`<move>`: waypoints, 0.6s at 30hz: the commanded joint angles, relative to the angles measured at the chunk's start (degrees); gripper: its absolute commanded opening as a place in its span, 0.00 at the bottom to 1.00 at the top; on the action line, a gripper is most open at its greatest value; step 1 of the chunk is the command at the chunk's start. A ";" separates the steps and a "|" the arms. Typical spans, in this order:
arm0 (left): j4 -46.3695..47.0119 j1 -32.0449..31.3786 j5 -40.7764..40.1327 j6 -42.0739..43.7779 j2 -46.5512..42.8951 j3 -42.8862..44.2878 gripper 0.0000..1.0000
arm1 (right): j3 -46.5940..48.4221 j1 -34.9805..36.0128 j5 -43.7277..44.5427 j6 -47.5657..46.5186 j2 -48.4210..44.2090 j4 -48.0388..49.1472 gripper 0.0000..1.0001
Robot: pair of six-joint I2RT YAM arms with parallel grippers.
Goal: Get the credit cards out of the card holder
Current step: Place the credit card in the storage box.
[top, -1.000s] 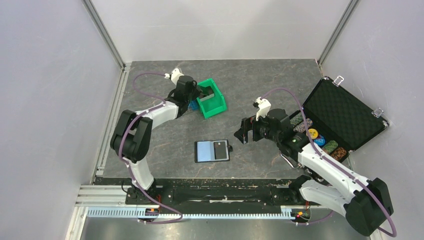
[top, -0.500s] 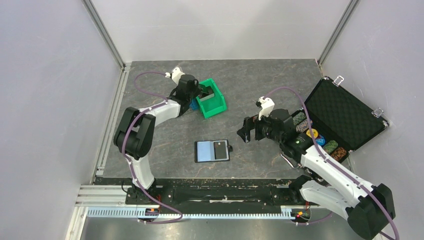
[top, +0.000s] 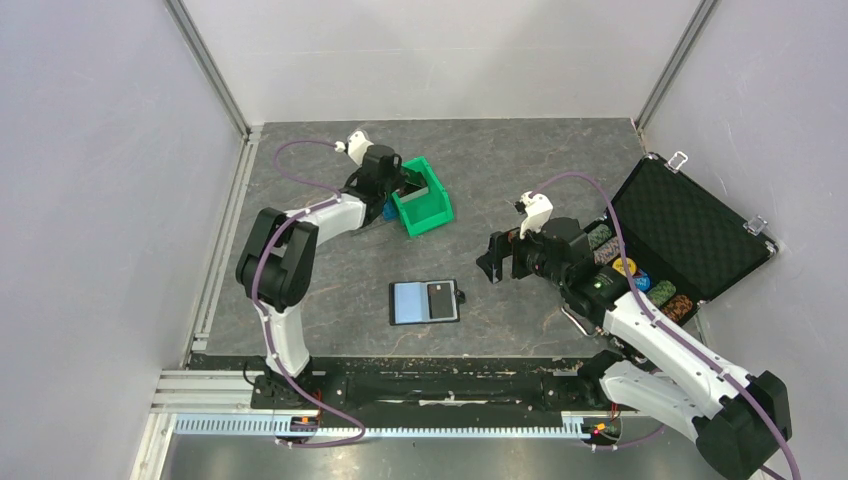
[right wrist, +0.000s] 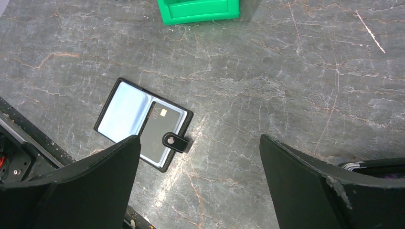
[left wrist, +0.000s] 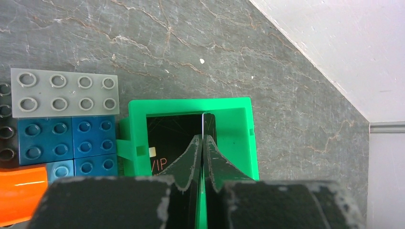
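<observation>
Clamped shut at left gripper (left wrist: 203, 143) on thin black credit card (left wrist: 203, 123), edge-on over green plastic bin (left wrist: 237, 143).
Spread wide, holding nothing, at right gripper (right wrist: 200, 140); nearby, flat on grey stone table (right wrist: 286, 71), open black-edged blue-grey card holder (right wrist: 122, 110), another black card (right wrist: 160, 128) in one panel.

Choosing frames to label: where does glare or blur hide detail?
Right wrist view: glare whitens one panel of the flat black-edged card holder; the black credit card on the other reads clearly. Left wrist view: sharp; the second card in the left gripper shows only edge-on over the green plastic bin. Top view: even light.
</observation>
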 commanded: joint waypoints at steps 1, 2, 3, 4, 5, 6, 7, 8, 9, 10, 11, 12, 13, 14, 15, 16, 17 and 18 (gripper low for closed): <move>0.06 0.19 -2.73 1.06 1.47 3.39 0.10 | 2.79 -0.19 1.62 -1.00 -0.95 0.37 0.98; -0.01 0.19 -2.51 1.06 1.70 3.46 0.12 | 2.88 -0.14 1.63 -1.00 -0.97 0.30 0.98; -0.02 0.22 -2.28 1.06 1.84 3.57 0.13 | 2.89 -0.19 1.72 -1.06 -0.94 0.36 0.98; -0.01 0.21 -2.00 1.11 2.14 3.72 0.14 | 2.89 -0.19 1.74 -1.11 -0.95 0.33 0.98; -0.06 0.19 -1.64 1.15 2.38 3.90 0.14 | 2.98 -0.19 1.74 -1.05 -0.94 0.34 0.98; -0.21 0.17 -1.31 1.30 2.59 4.01 0.15 | 3.03 -0.18 1.70 -1.11 -0.93 0.28 0.98; -0.33 0.17 -1.10 1.40 2.78 4.26 0.15 | 3.07 -0.19 1.70 -1.17 -0.88 0.34 0.98; -0.56 0.20 -0.84 1.57 2.95 4.41 0.16 | 3.01 -0.25 1.64 -1.13 -0.92 0.32 0.98; -0.73 0.22 -0.84 1.74 3.05 4.63 0.16 | 2.98 -0.19 1.57 -1.09 -0.97 0.35 0.98; -0.86 0.22 -0.81 1.84 3.08 4.82 0.17 | 2.98 -0.20 1.46 -1.04 -0.94 0.34 0.98; -0.93 0.18 -0.81 2.14 3.17 4.95 0.17 | 2.91 -0.17 1.36 -0.97 -0.99 0.38 0.98; -1.10 0.19 -0.94 2.44 3.24 5.28 0.18 | 2.89 -0.20 1.28 -0.99 -0.94 0.41 0.98; -1.51 0.22 -1.05 2.62 3.40 5.62 0.18 | 2.89 -0.19 1.26 -1.00 -0.97 0.37 0.98; -1.94 0.18 -1.10 2.88 3.53 6.10 0.19 | 2.89 -0.19 1.26 -1.04 -0.95 0.36 0.98; -2.31 0.18 -1.08 2.99 3.76 6.43 0.19 | 2.82 -0.21 1.30 -1.03 -0.94 0.34 0.98; -2.54 0.25 -1.04 3.07 3.85 6.72 0.19 | 2.80 -0.20 1.26 -1.10 -1.02 0.34 0.98; -2.79 0.23 -0.99 3.08 4.06 6.93 0.20 | 2.81 -0.20 1.27 -1.10 -0.94 0.30 0.98; -2.97 0.22 -0.99 3.01 4.13 7.10 0.20 | 2.81 -0.18 1.26 -1.13 -0.94 0.37 0.98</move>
